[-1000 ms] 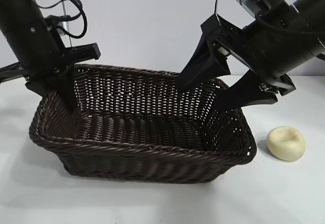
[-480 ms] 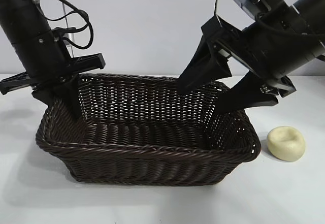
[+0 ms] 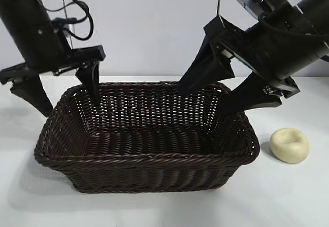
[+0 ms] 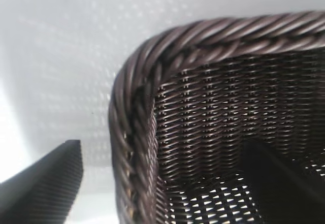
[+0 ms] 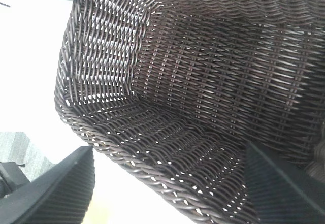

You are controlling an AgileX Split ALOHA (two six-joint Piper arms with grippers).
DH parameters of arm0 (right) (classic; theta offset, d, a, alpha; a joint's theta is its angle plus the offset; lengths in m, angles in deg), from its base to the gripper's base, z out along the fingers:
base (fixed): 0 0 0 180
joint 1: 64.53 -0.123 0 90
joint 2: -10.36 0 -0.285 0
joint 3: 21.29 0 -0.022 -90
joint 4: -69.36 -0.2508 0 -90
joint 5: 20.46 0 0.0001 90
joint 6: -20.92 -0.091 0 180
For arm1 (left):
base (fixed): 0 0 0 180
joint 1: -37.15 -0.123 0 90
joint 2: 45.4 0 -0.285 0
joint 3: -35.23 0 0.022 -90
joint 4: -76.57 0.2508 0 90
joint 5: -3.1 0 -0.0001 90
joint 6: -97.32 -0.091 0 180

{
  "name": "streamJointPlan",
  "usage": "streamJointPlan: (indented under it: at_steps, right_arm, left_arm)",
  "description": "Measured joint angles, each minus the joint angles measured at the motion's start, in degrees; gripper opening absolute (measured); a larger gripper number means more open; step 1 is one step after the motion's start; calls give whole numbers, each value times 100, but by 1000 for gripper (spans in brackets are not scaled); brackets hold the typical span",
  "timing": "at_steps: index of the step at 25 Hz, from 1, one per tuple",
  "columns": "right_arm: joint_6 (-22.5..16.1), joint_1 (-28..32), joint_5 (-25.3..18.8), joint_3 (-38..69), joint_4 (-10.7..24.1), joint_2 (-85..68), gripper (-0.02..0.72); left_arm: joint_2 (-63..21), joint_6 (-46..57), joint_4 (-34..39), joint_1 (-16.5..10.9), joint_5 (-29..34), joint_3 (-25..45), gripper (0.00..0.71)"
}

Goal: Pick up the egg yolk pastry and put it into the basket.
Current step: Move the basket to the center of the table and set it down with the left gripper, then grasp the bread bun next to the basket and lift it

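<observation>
While both claws gape, egg yolk pastry (image 3: 290, 144) lies beside basket (image 3: 144, 160).

**No readable text**

No words, labels, brand marks, numbers or signs can be read in any of the views.
</observation>
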Motion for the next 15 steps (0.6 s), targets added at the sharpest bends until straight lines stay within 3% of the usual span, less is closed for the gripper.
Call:
streamJointPlan:
  at_steps: [6,9,15]
  right_arm:
    - [-18,0,0,0,0,0,579]
    - [-18,0,0,0,0,0,579]
    - [-18,0,24,0,6,0,579]
  left_arm:
    - [-106,-5,723,-142,154,-209,658]
    - [-106,-5,755,-531,154,-209,658]
    - [-106,-65,838,-1612,200,-209,658]
